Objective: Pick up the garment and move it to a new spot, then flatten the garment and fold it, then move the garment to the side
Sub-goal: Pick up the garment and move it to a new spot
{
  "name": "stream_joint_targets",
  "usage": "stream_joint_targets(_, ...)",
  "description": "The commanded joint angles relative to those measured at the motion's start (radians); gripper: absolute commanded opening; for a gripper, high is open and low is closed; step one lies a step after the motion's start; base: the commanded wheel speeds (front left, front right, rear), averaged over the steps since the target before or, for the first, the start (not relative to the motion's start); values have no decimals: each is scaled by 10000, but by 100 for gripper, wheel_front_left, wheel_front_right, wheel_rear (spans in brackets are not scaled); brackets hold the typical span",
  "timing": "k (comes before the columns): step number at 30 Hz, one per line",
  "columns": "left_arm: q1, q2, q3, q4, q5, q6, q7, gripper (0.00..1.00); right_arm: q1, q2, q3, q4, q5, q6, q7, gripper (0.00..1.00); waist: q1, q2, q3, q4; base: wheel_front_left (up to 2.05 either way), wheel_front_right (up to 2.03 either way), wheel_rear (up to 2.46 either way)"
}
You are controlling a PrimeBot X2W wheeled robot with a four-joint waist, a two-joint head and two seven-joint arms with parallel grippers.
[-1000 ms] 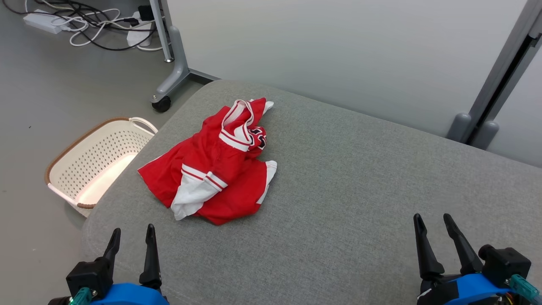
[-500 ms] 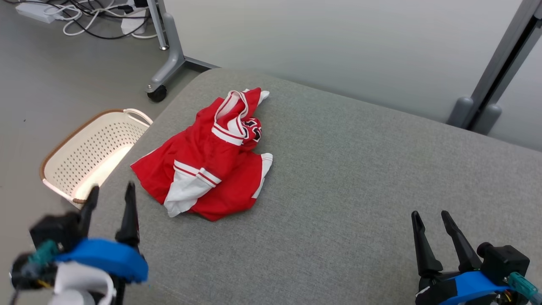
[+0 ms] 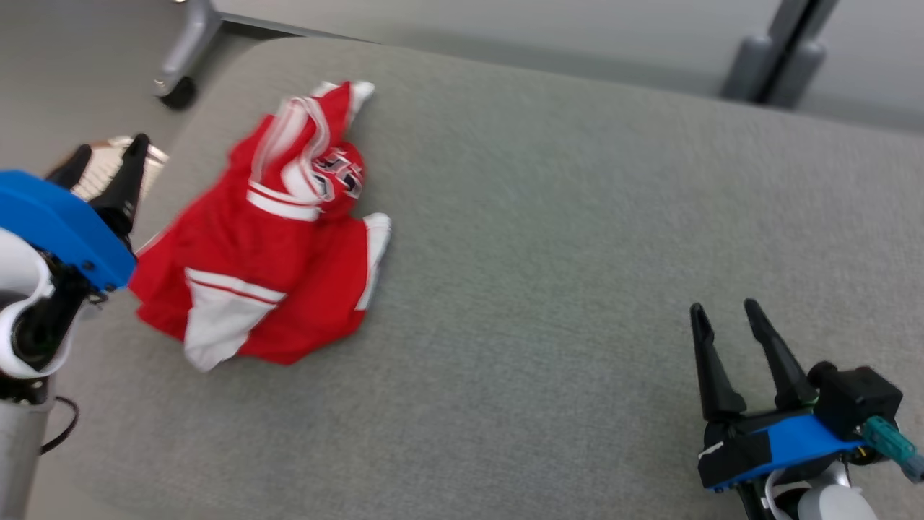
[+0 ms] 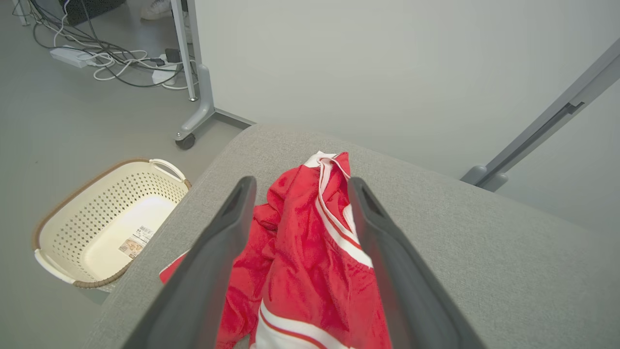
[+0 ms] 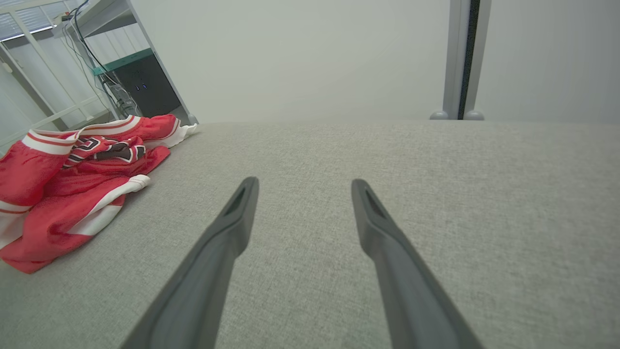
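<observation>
Lying before left pincer (image 4: pixel 300 182): garment (image 4: pixel 300 271)

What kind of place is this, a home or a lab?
Likely a lab or test room: a wheeled partition, loose cables on the floor, and a basket beside a padded table.

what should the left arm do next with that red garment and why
Probably lower the left gripper onto the near edge of the red garment and close. Its jaws are open and, in the left wrist view, frame the crumpled cloth without gripping it. The right gripper sits open, far across the grey cushion.
</observation>
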Motion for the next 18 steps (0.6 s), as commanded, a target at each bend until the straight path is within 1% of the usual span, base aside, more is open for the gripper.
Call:
stream_joint_targets(1,-319,169,74,385,-206,-112,432,100,-188,-41,90,-143,-89,5,69,100,-3,-4,284,-251,0,0,0)
stream_joint_targets(4,-664,464,191,890,-644,-144,1243,100,-334,-47,84,-360,-205,3,138,100,-3,-4,810,-723,0,0,0)
stream_joint_targets(5,-686,795,353,1109,-841,-69,1717,100,-430,-41,78,-499,-272,5,201,100,-3,-4,1162,-1032,0,0,0)
stream_joint_targets(7,-680,1045,517,1272,-1054,37,2093,100,-515,-41,6,-637,-339,5,244,100,-3,-4,1482,-1289,0,0,0)
stream_joint_targets(12,-315,1332,955,1482,-1533,358,2598,100,-679,-39,-109,-896,-459,5,311,100,-3,-4,2095,-1808,0,0,0)
stream_joint_targets(15,-63,1503,1053,1623,-1716,583,2980,100,-738,-39,-99,-1013,-492,5,319,100,-3,-4,2353,-2045,0,0,0)
stream_joint_targets(18,252,1505,1104,1733,-1847,922,3274,100,-822,-39,-117,-1090,-487,5,295,100,-3,-4,2470,-2205,0,0,0)
